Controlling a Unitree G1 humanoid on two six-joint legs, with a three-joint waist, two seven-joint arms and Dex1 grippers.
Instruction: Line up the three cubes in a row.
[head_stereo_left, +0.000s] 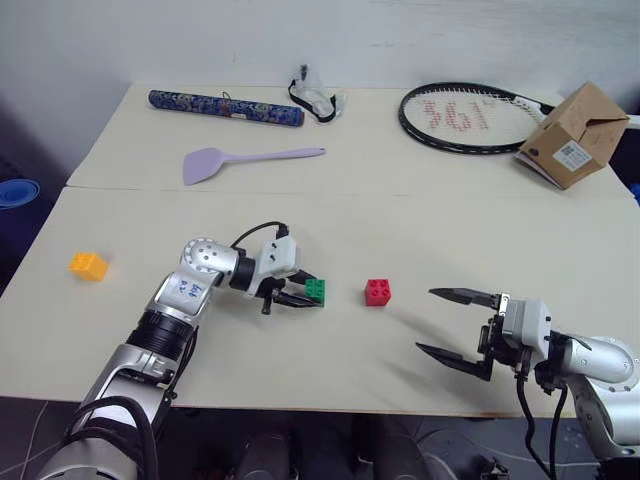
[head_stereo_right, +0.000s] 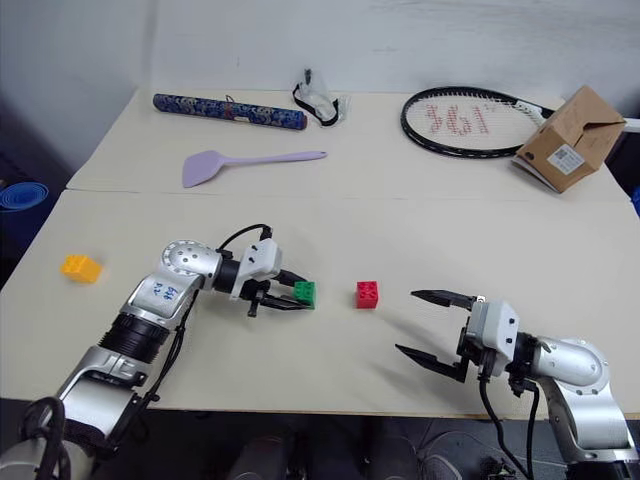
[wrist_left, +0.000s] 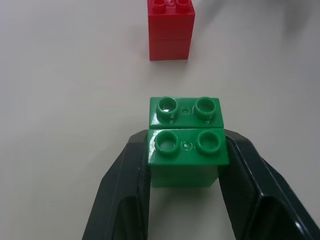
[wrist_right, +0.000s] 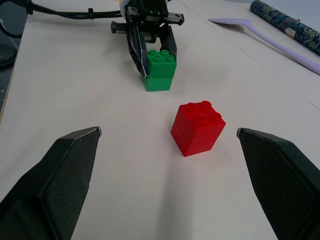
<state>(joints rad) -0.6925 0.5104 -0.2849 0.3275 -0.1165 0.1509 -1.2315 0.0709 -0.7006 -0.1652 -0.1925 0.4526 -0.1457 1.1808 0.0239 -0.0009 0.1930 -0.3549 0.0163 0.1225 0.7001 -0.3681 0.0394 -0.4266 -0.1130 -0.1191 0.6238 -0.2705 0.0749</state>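
Left gripper (head_stereo_left: 303, 295) clamps green cube (head_stereo_left: 316, 291); red cube (head_stereo_left: 378, 291) near

The figures "361" stand in red across the strings of the tennis racket (head_stereo_left: 462, 118), a white label on the cardboard box (head_stereo_left: 574, 134) just beside the racket's head carries print too small to read, and blue marks on the left forearm are illegible.

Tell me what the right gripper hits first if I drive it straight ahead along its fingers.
Most likely the red cube: it sits between the open right gripper fingers' line of travel, slightly off centre. Beyond it stands the green cube, held by the left gripper. Depth is hard to judge.
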